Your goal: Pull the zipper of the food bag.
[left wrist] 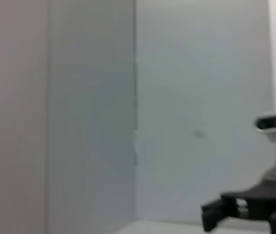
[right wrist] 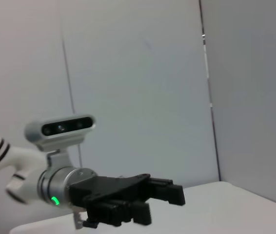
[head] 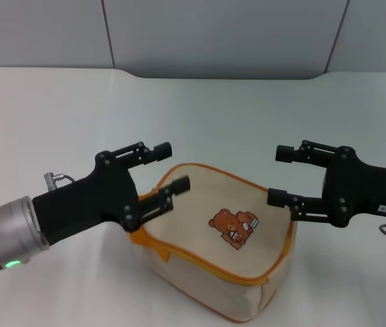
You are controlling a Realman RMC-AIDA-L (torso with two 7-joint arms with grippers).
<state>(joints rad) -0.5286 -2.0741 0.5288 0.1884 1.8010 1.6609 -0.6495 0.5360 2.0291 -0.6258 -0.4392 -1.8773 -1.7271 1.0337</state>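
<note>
Two hands spread wide on either side of a food bag.
Left hand (head: 168, 167) unclenched over the bag's left end, gripping nothing; beige food bag (head: 230, 272) on the white table (head: 247, 129), orange zipper (head: 269, 276) edging its bear-patch panel; right hand (head: 281, 176) unclenched, empty, above the right end.

It looks like a robot lab: a plain white table (head: 247, 116), bare grey wall panels (head: 220, 34) on the far side, and a two-armed robot with wrist cameras.
</note>
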